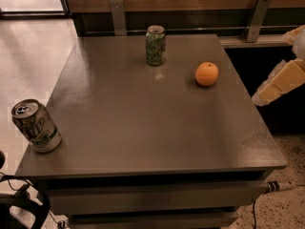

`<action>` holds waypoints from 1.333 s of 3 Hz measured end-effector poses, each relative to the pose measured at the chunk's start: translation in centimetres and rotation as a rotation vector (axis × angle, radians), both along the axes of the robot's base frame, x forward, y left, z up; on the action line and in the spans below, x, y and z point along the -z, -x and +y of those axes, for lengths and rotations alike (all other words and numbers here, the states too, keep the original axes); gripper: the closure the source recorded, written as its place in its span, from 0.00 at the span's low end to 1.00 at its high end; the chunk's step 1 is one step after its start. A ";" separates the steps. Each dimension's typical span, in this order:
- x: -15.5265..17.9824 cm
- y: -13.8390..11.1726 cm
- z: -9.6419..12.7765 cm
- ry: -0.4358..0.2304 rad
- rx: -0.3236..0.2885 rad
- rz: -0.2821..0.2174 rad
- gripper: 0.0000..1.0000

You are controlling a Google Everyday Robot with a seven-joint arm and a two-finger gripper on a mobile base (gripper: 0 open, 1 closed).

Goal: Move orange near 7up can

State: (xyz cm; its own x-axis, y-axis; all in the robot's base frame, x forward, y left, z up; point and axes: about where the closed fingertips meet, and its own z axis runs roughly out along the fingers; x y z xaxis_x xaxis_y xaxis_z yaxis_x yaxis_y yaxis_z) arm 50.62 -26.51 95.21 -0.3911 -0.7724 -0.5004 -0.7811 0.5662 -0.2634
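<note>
Camera view: grey surface (pixel 143 128) seen from above.
Orange (pixel 207 74): back right, resting free.
7up can (pixel 36 126): front left corner, well apart.
Gripper (pixel 278 83): beyond right edge; open and empty.

- Dim, warm indoor light; the grey counter (pixel 143 128) takes a soft sheen, brightest at its far left
- Bright glare washes the pale floor (pixel 33 42) at upper left
- The orange (pixel 207 74) and the dark green can (pixel 155 45) leave faint shadows and dull reflections on the counter
- The 7up can (pixel 36 126) glints on its silver top
- The pincer (pixel 279 82), at the right edge beyond the counter, shows pale yellow against deep shadow
</note>
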 end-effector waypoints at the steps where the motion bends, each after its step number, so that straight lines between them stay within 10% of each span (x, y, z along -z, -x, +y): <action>1: 2.1 -2.7 -1.0 -0.133 0.072 -0.066 0.00; 3: 3.6 -8.3 0.8 -0.372 0.129 -0.226 0.00; 4: 3.6 -8.3 0.8 -0.372 0.128 -0.225 0.00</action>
